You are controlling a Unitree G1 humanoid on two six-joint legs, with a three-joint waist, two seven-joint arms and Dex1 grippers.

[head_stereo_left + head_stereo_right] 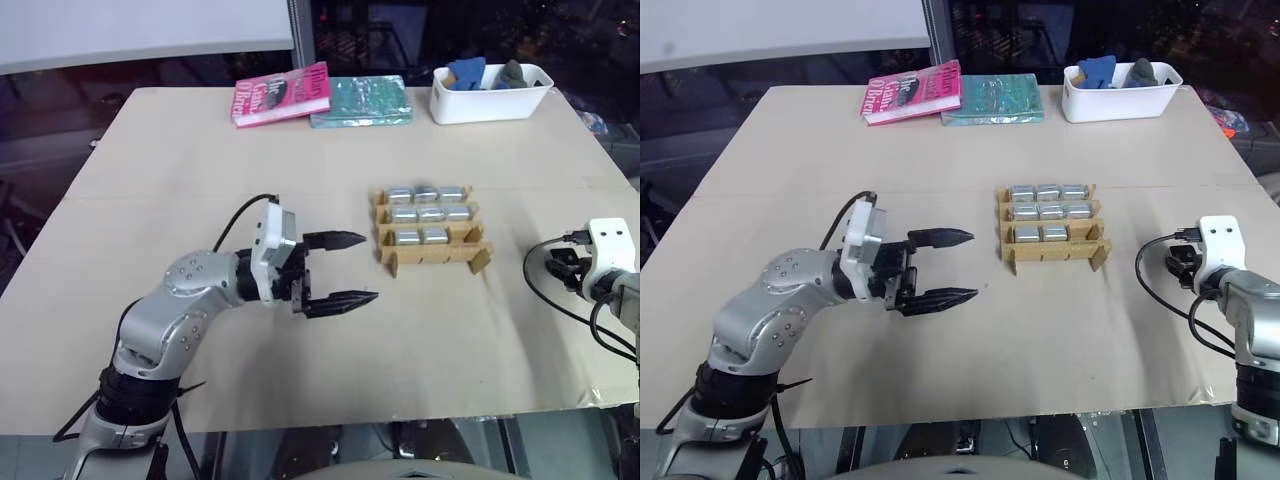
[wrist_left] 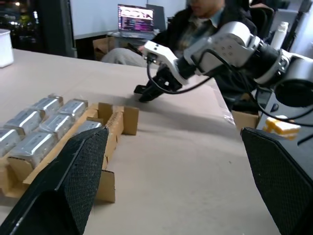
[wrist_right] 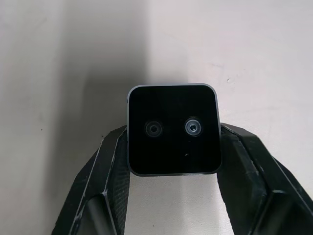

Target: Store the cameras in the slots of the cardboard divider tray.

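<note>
right claw (image 3: 172, 147) pinching small black-faced, twin-lens camera (image 3: 172, 128), lens toward wrist, ready for slotting | brown cardboard divider tray (image 1: 430, 252) well to its left, one front slot free | left claw (image 1: 350, 268) spread, idle beside tray

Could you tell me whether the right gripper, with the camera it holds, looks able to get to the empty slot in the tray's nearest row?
Probably yes. The right gripper is shut on a camera, and only bare table lies between it and the cardboard divider tray. The free slot is at that row's right end, and the left gripper waits on the tray's other side.
</note>
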